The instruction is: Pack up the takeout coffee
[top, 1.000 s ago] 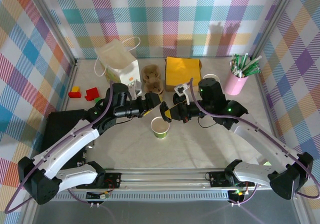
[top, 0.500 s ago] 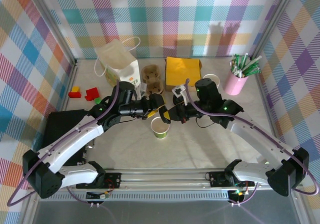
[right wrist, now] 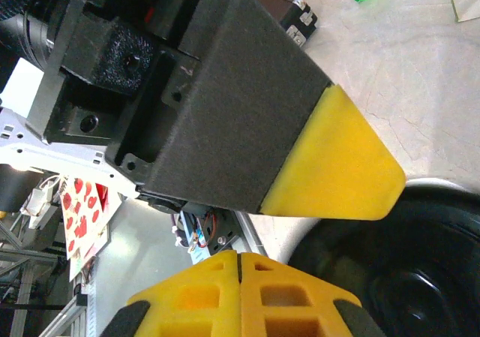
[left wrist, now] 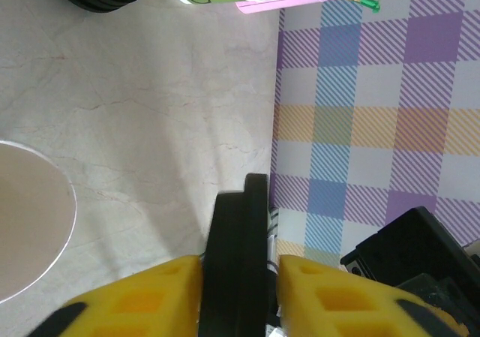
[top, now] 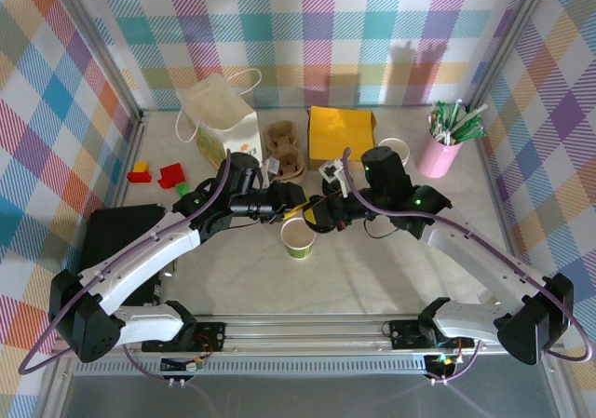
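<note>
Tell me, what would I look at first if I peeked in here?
Probably the left gripper and right gripper, nose to nose in the middle of the table, just above an open cream-and-green paper cup. The right gripper pinches a black lid between its yellow fingertips, and the left gripper is closing on it. All around are bright plaid walls, with a pink cup of straws at the far right.

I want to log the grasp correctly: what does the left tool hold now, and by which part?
The left tool holds nothing yet; it is closing on the black lid edge-on, across its two flat faces, with the rim sticking out past the fingertips.
</note>
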Controlling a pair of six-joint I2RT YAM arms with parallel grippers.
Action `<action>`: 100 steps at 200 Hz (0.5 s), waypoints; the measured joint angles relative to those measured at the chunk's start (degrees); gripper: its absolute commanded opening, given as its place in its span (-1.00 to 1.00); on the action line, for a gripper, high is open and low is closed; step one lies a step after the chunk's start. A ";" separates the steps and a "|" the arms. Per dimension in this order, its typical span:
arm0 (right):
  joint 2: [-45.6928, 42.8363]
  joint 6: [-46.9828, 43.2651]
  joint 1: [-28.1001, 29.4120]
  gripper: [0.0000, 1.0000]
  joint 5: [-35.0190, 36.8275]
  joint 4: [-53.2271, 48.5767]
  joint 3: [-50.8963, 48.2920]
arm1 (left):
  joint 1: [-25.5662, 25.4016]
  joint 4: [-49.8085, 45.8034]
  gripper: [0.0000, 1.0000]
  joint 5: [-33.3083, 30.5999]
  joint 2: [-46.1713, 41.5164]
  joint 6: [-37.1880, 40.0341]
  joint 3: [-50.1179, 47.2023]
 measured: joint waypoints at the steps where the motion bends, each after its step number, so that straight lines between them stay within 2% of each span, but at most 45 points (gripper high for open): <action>1: 0.00 -0.07 0.00 -1.00 0.00 0.00 0.00 | 0.00 0.02 -0.55 -0.02 0.00 0.00 -0.02; 22: 0.00 -1.03 0.00 -1.00 0.13 -0.61 0.00 | 0.00 0.07 -0.67 -0.02 0.00 -0.20 -0.11; 50: -0.35 -3.21 0.00 -0.99 1.70 -3.26 0.55 | 0.00 1.18 -0.68 -0.22 0.00 -0.35 -0.66; 72: -2.10 -4.61 0.00 -0.72 5.97 -6.49 1.86 | 0.00 0.59 -0.68 -1.22 0.00 0.17 -0.68; 83: -4.15 -5.05 -0.15 -0.35 9.20 -7.69 1.86 | 0.00 -0.50 -0.68 -2.29 0.00 0.94 -0.66; 100: -7.80 -3.52 -0.79 -0.18 13.99 -8.09 0.81 | 0.00 -2.64 -0.67 -4.20 0.00 2.21 -0.66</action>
